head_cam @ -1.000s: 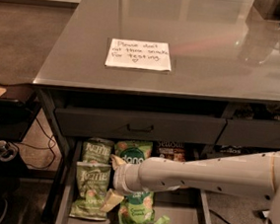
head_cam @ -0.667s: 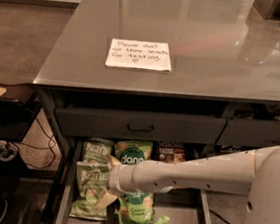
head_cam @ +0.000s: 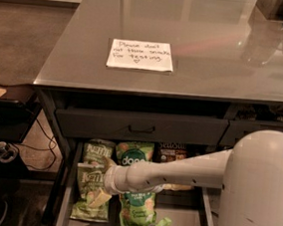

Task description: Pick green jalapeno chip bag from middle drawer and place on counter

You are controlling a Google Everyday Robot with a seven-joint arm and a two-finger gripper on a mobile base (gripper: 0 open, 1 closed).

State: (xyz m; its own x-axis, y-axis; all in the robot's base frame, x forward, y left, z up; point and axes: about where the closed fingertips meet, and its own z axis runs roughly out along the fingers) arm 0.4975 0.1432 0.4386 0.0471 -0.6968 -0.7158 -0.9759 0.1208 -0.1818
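The white arm (head_cam: 176, 172) reaches in from the right, low over the open middle drawer (head_cam: 64, 202). Its gripper (head_cam: 103, 181) hangs at the drawer's left side, above the green jalapeno chip bag (head_cam: 85, 207), which lies flat on the drawer floor. The fingers (head_cam: 96, 198) seem spread apart, one resting over the bag's upper half, though contact is hard to judge. A second Kettle bag (head_cam: 96, 151) lies just behind it. Dang bags (head_cam: 135, 153) sit to the right, partly under the arm. Above, the closed drawer front (head_cam: 141, 127) and the counter (head_cam: 212, 52) with its paper note (head_cam: 140, 55)
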